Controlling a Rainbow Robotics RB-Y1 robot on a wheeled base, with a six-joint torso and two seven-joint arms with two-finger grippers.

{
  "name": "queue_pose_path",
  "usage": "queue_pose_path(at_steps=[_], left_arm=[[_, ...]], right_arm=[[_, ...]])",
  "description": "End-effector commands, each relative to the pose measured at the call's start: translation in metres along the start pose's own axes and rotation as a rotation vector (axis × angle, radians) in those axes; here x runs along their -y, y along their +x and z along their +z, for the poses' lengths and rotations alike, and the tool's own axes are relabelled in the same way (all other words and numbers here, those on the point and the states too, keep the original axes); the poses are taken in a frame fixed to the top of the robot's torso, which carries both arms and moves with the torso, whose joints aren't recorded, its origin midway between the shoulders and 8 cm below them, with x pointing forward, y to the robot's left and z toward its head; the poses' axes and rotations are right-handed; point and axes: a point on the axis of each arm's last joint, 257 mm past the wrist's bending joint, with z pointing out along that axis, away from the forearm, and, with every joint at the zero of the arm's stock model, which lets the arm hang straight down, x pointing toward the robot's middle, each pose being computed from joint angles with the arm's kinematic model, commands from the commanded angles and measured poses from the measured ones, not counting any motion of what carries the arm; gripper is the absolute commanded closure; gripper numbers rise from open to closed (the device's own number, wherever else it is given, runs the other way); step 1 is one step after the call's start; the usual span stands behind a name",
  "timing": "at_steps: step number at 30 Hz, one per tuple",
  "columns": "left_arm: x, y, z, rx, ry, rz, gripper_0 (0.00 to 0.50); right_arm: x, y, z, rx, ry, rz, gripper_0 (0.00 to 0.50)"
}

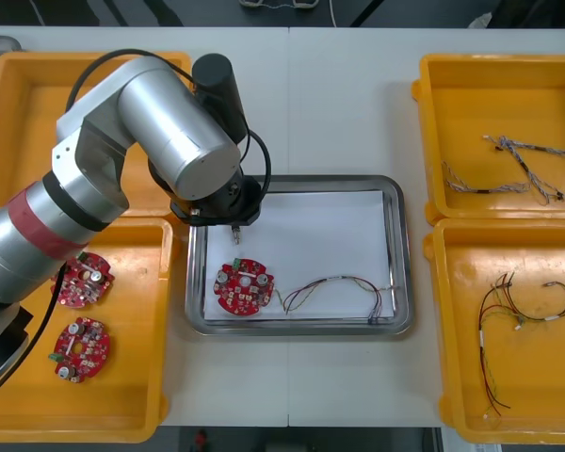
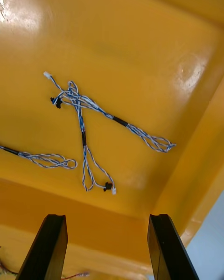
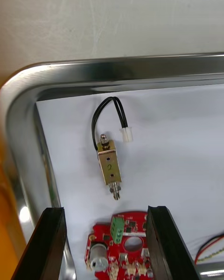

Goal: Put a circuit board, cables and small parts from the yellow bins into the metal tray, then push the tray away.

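My left gripper hangs open over the back left part of the metal tray, nothing between its fingers. Just beyond its fingertips a small metal part with a looped black lead lies on the white lining. A round red circuit board lies between the fingers, lower down. From the front, the left arm's wrist covers that corner of the tray; the part, the board and a thin cable lie inside. My right gripper is open above twisted blue and white cables.
The near left yellow bin holds two more red boards. The far right bin has blue and white cables; the near right bin has black and red cables. The far left bin lies partly under the left arm.
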Motion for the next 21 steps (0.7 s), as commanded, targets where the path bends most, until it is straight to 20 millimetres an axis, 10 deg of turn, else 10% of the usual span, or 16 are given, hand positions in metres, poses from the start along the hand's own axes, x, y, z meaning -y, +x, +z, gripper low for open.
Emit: queue_pose_path(at_steps=[1, 21], left_arm=[[0.007, -0.012, -0.038, 0.042, 0.044, -0.132, 0.000], [-0.084, -0.064, -0.119, 0.045, 0.047, -0.297, 0.000]], right_arm=[[0.024, -0.029, -0.027, 0.104, 0.047, -0.104, 0.000], [0.047, -0.043, 0.013, 0.179, 0.140, -0.383, 0.000]])
